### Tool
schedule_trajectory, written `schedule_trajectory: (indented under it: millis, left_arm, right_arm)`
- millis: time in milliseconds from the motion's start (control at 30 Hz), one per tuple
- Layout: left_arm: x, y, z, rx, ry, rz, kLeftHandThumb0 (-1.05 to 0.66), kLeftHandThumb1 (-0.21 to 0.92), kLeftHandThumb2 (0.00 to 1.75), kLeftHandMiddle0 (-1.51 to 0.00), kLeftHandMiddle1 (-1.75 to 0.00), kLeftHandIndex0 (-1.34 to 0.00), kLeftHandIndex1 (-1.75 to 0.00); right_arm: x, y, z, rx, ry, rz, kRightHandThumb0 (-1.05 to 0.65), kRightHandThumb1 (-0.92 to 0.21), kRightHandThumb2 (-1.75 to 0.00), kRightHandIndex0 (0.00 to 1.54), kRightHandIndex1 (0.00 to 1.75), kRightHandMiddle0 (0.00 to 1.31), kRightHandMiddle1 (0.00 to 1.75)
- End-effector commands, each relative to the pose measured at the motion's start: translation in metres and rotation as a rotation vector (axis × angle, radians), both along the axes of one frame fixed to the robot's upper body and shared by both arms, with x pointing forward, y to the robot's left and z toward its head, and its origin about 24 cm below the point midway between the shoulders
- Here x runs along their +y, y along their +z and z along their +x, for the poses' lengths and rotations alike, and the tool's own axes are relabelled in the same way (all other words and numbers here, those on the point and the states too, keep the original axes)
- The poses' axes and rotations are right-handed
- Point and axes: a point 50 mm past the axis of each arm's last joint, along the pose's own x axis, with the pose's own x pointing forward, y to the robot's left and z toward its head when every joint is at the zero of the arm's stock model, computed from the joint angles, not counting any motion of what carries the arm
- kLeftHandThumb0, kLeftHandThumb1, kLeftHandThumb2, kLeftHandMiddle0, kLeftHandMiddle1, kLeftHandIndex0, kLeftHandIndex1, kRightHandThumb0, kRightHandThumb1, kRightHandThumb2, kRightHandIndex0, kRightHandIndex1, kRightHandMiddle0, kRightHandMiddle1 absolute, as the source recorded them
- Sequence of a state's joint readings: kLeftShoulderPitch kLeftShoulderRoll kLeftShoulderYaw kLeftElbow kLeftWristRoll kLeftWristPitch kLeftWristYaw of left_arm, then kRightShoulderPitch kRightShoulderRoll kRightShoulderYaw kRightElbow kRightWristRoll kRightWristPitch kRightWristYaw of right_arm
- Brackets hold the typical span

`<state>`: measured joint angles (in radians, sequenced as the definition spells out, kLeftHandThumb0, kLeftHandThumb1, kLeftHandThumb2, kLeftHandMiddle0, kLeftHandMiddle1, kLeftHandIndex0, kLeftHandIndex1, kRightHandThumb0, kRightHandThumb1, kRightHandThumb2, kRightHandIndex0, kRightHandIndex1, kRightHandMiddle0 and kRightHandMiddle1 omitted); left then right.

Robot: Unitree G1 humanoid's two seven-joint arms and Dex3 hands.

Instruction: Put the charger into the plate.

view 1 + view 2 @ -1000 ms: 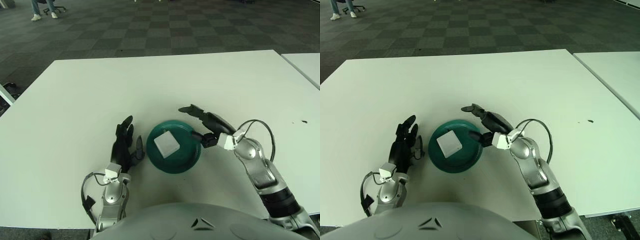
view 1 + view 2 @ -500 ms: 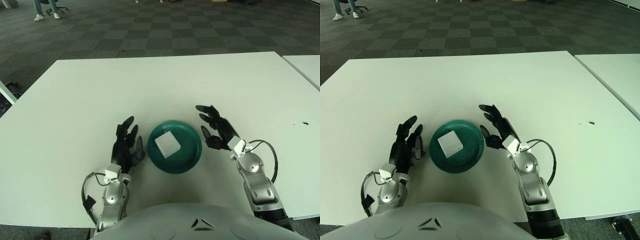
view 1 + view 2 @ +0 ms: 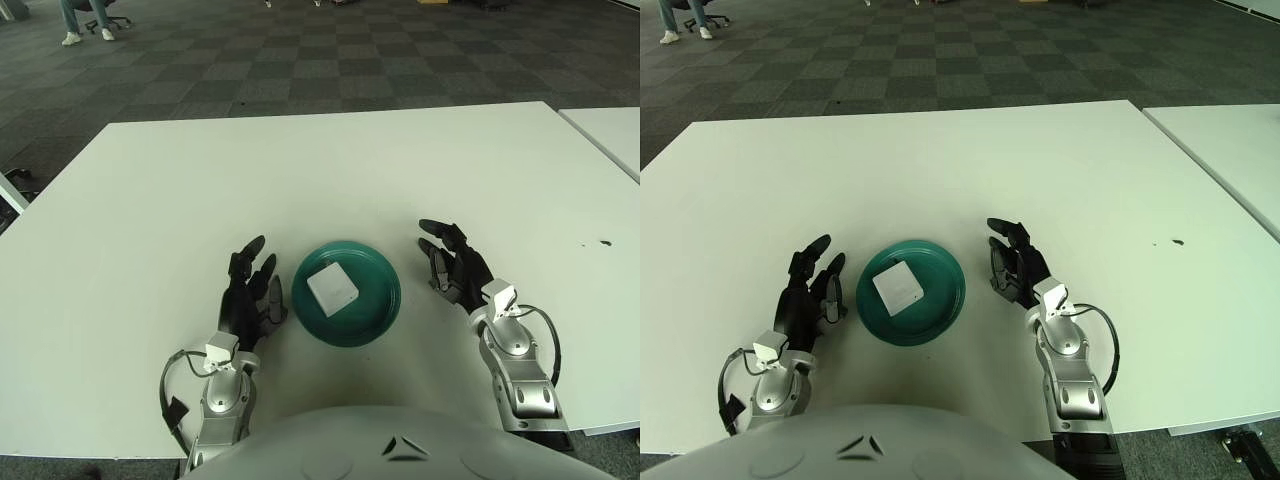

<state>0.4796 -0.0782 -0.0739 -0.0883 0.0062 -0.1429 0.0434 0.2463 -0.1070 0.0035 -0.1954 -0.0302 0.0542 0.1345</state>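
- The right hand [image 3: 456, 268] rests low over the white table [image 3: 330, 170], just to the right of the green plate [image 3: 375, 310] and apart from its rim. Its black fingers [image 3: 437, 224] are spread and extended forward, holding nothing.
- Behind that hand, the silver forearm runs back toward the robot's body, with a thin black cable looping beside the wrist.
- The left hand [image 3: 247, 295] lies on the other side of the plate, just beside its left rim and not touching it. Its fingers are also apart and relaxed, pointing away from the robot, and they grip nothing.
- Between the two hands sits the round, dark green plate, near the front edge of the table.
- The charger [image 3: 332, 287], a white squarish block, lies flat inside the plate, slightly left of its centre and turned at an angle to the table edges. Neither hand touches it.
- A small dark speck [image 3: 604, 242] marks the tabletop far off to the right.
- A second white table [image 3: 610, 130] stands at the right, parted from the first by a narrow gap.
- Beyond the tables stretches a dark checkered carpet [image 3: 300, 60].
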Motion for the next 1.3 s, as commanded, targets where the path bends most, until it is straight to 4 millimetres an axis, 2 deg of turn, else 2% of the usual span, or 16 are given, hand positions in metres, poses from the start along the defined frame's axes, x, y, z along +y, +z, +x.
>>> schedule_trajectory:
  millis: [0,367,767,1000,1267]
  left_arm:
    - [0.002,-0.007,-0.006,0.056,-0.003,0.0,-0.82,0.92,0.95,-0.52,-0.07,-0.05,-0.8]
    - [0.002,-0.004,-0.008,0.058,-0.008,0.002,-0.83,0.92,0.95,-0.52,-0.05,-0.04,-0.79]
    - [0.002,-0.004,-0.01,0.066,-0.01,0.014,-0.85,0.92,0.97,-0.47,-0.02,-0.02,-0.79]
    - [0.003,-0.002,-0.011,0.066,-0.014,0.018,-0.85,0.92,0.98,-0.45,-0.01,0.0,-0.78]
    - [0.004,-0.001,-0.013,0.066,-0.012,0.039,-0.87,0.92,0.98,-0.42,0.0,0.0,-0.76]
  right_arm:
    - [-0.004,-0.012,-0.002,0.059,-0.031,-0.002,-0.89,-0.92,-0.8,0.41,0.01,0.04,0.79]
    - [-0.004,-0.033,-0.009,0.129,-0.066,0.024,-0.88,-0.92,-0.8,0.44,0.03,0.07,0.8]
    - [-0.002,-0.039,-0.012,0.105,-0.078,0.006,-0.8,-0.92,-0.81,0.44,0.01,0.06,0.79]
    - [0.006,-0.043,-0.016,0.094,-0.075,0.001,-0.77,-0.92,-0.81,0.44,0.01,0.03,0.78]
    - [0.017,-0.065,-0.02,0.107,-0.076,0.008,-0.75,-0.92,-0.81,0.38,0.0,0.0,0.7]
